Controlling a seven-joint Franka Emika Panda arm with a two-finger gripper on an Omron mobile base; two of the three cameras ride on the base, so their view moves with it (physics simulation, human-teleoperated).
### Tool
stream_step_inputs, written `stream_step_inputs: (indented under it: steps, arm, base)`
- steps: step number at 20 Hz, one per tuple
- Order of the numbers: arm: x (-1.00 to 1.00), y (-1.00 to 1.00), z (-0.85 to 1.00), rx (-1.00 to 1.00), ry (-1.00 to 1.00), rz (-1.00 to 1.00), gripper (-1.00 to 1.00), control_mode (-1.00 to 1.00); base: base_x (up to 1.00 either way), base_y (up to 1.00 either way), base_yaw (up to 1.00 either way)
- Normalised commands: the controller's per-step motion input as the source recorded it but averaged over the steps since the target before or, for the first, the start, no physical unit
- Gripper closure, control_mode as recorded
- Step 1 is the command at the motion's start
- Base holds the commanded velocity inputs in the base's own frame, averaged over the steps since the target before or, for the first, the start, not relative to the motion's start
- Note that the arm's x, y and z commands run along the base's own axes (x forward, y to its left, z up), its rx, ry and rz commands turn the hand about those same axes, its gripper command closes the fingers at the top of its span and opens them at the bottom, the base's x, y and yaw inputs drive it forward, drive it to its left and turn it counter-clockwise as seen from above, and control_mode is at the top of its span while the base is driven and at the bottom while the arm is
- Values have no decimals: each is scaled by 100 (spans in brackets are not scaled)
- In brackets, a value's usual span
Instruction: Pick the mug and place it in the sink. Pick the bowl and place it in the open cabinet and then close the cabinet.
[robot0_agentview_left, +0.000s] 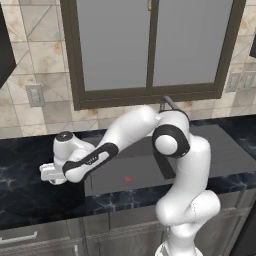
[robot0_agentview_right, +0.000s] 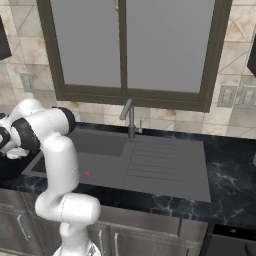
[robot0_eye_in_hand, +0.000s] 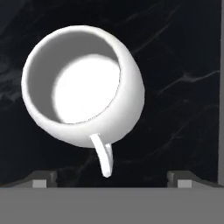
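Gripper (robot0_eye_in_hand: 112, 177) hangs wide open over the black marble counter (robot0_eye_in_hand: 183, 65), holding nothing; the white mug (robot0_eye_in_hand: 83, 85) stands just ahead at eleven o'clock, its handle (robot0_eye_in_hand: 104, 155) pointing back between the fingertips.

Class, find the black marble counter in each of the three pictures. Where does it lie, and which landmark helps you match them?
Left base view: the black marble counter crosses the middle, broadest left of the sink.
Right base view: the counter is broadest right of the sink.
Hand view: the counter is the dark ground behind the mug.
Landmark: the red drain mark, in both base views.
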Motion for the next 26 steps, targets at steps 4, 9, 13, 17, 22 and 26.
stream_step_inputs:
  steps: [4,9,13,17,22,26]
  arm:
    - [20,23,-1,0,0,0,-100,-100]
    - [16,12,-4,0,1,0,-100,-100]
    - [3,0,-13,0,0,0,-100,-100]
    - [0,0,-23,0,0,0,-100,-100]
    - [0,0,-27,0,0,0,-100,-100]
    - [1,0,-9,0,0,0,-100,-100]
  base:
    - [0,0,0]
    - [0,0,0]
    - [0,0,0]
    - [0,0,0]
    - [0,0,0]
    - [0,0,0]
